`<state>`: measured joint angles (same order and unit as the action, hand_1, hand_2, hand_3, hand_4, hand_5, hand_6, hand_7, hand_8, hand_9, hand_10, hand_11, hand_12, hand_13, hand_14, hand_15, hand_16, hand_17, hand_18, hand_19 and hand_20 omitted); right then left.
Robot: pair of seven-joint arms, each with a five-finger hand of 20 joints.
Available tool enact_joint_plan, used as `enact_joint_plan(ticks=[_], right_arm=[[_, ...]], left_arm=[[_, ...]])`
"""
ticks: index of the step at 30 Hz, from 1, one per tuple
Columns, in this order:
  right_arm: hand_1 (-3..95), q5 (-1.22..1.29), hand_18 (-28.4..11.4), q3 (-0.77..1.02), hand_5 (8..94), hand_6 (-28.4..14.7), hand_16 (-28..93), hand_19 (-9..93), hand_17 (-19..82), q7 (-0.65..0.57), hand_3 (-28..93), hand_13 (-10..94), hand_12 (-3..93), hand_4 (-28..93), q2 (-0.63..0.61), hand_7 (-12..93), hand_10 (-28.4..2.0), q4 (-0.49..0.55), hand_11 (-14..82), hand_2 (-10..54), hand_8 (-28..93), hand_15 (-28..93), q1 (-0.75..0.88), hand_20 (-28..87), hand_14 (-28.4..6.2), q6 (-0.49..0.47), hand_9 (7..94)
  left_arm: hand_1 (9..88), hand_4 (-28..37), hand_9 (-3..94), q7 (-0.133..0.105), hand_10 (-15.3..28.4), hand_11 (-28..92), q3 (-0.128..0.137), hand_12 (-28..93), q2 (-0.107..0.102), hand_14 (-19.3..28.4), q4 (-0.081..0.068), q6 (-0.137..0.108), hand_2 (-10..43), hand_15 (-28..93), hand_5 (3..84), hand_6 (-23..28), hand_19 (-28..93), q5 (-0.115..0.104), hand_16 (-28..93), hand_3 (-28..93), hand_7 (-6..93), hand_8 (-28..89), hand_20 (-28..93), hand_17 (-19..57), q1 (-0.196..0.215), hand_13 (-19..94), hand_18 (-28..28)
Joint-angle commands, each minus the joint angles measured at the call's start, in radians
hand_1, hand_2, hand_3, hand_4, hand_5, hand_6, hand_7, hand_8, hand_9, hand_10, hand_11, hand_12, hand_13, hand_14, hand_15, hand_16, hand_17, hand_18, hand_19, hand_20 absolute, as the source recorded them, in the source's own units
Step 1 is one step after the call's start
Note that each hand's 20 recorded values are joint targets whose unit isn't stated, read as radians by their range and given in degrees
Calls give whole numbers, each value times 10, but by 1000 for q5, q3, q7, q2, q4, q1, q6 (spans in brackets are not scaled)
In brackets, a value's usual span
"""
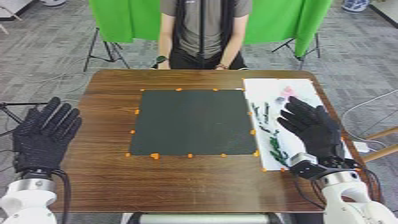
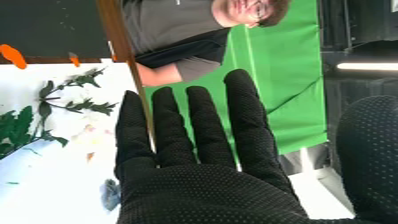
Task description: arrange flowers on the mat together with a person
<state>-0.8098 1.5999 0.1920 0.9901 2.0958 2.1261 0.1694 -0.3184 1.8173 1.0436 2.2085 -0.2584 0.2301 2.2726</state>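
Honestly, we've got pretty bright, even light in the head view, with a soft sheen on the wooden counter and hardly any glare off the dark mat. In the right wrist view, the white sheet looks kinda washed out, and we can see a light strip glowing hard against a really dim background.
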Motion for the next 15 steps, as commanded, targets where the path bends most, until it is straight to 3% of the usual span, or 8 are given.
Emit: enact_joint_plan(ticks=[1, 15], right_arm=[[94, -3, -162, 7, 406, -16, 253, 282, 91, -2, 753, 283, 137, -232, -6, 169, -138, 0, 34, 109, -99, 52, 4, 136, -144, -8, 368], [93, -3, -163, 8, 415, -19, 251, 282, 93, -5, 754, 286, 138, -232, -6, 168, -140, -1, 34, 109, -100, 55, 2, 136, -144, -15, 371]], left_arm=[[309, -283, 348, 2, 153, 185, -2, 78, 5, 143, -3, 8, 132, 299, 390, 68, 327, -7, -88, 708, 190, -121, 106, -47, 11, 233, 121], [310, -283, 348, -1, 154, 184, 2, 78, 2, 142, -2, 9, 132, 301, 391, 69, 326, -16, -89, 707, 187, -119, 107, -47, 15, 235, 122]])
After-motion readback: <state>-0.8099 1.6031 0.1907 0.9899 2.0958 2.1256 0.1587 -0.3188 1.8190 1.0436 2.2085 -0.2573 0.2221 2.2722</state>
